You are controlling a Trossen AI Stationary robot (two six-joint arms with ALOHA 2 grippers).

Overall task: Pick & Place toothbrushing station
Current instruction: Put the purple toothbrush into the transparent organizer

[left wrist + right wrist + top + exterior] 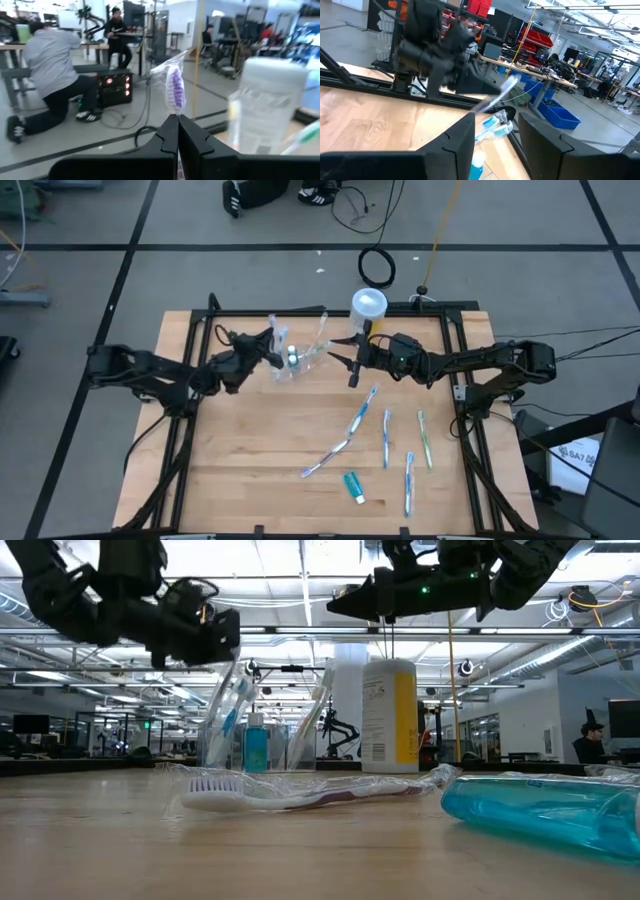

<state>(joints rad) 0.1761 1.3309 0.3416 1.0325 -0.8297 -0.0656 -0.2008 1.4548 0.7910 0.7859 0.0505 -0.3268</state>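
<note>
I see the left gripper [177, 131] with fingers clamped on a wrapped toothbrush [175, 89], held just above the clear cup [288, 358]. My right gripper [343, 350], fingers apart, hovers just beside that cup. More toothbrushes [386, 436] lie on the surface [250, 440], well apart from the cup.

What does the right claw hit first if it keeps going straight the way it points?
Probably the toothbrushes standing in the cup: the open right claw points across the table at them, with the left claw beyond. Depth is unclear.
</note>
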